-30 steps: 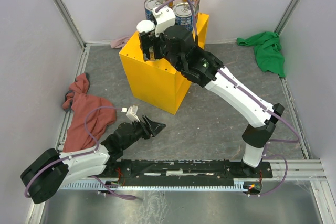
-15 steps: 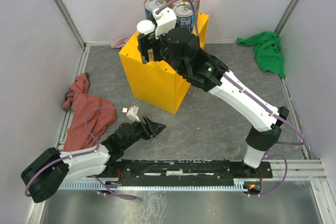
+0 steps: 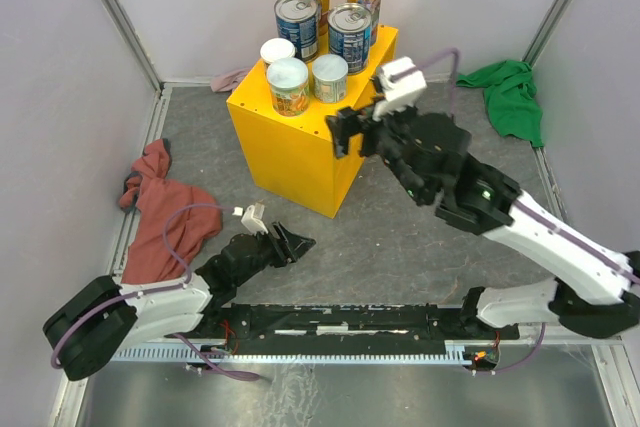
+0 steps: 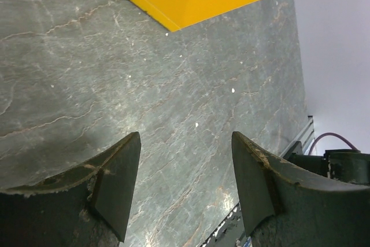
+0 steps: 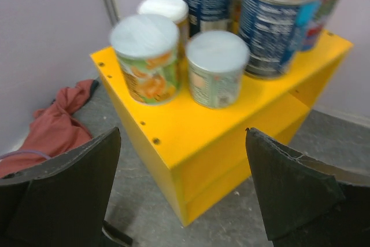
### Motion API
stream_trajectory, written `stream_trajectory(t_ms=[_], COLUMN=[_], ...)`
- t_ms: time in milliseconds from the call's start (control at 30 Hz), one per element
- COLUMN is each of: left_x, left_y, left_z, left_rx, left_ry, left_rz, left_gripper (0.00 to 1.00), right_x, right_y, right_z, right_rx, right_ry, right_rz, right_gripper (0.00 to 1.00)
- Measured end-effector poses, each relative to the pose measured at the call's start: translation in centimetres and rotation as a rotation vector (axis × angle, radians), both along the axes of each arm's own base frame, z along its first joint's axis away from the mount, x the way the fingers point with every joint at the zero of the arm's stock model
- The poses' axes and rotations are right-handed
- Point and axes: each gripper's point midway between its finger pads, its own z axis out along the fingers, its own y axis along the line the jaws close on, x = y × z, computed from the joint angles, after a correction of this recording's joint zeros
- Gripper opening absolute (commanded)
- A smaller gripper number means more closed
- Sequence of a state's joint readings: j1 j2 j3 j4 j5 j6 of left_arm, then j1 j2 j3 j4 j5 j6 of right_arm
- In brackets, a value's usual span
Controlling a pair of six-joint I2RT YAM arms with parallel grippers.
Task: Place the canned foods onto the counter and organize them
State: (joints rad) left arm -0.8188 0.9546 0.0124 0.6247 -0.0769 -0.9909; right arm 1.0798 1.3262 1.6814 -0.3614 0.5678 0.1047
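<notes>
Canned foods, seven colourful cylindrical tins, now all stand on top of the bright yellow box-shaped counter, the right gripper having let go and backed away right, spread and empty, the left gripper idle near the floor, jaws parted on nothing: placing looks finished.

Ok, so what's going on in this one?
All seven cans stand on top of the yellow counter, tall ones behind, short ones in front. The right end effector hovers beside the counter, open and empty. The left end effector sits low over the grey table, open, holding nothing.
</notes>
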Motion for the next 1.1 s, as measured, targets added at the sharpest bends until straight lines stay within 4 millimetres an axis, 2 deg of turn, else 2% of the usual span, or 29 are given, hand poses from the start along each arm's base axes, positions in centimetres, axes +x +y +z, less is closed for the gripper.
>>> stream_trajectory(t_ms=[133, 233, 300, 467, 533, 700, 933, 1100], left_x=[-0.1, 0.1, 0.5, 2.0, 2.6, 4.0, 6.0, 6.9], left_y=[0.1, 0.2, 0.1, 0.2, 0.7, 3.0, 7.5, 10.8], left_z=[-1.0, -1.4, -1.1, 0.5, 1.0, 2.4, 4.0, 3.3], left_rx=[0.027, 0.045, 0.048, 0.052, 0.066, 0.104, 0.154, 0.212], left_ry=[0.024, 0.035, 0.027, -0.025, -0.053, -0.129, -0.204, -0.194], left_rz=[0.0, 0.01, 0.023, 0.072, 0.106, 0.221, 0.418, 0.529], left_gripper=[0.7, 0.7, 0.7, 0.71, 0.72, 0.75, 0.76, 0.77], right_x=[-1.2, -1.6, -1.8, -2.2, -2.6, -3.8, -5.5, -6.3], right_y=[-5.4, -8.7, -10.3, -13.9, -15.4, -18.3, -21.2, -23.5], right_z=[-2.2, -4.6, -6.8, -14.0, -16.9, -21.7, -25.4, -26.5], right_rx=[0.017, 0.015, 0.003, -0.076, -0.103, -0.117, -0.078, -0.044], right_ry=[0.003, 0.019, 0.038, 0.123, 0.162, 0.239, 0.327, 0.348], right_rz=[-0.104, -0.198, -0.256, -0.403, -0.459, -0.554, -0.655, -0.763], right_gripper=[0.99, 0.99, 0.99, 0.99, 0.99, 0.99, 0.99, 0.99])
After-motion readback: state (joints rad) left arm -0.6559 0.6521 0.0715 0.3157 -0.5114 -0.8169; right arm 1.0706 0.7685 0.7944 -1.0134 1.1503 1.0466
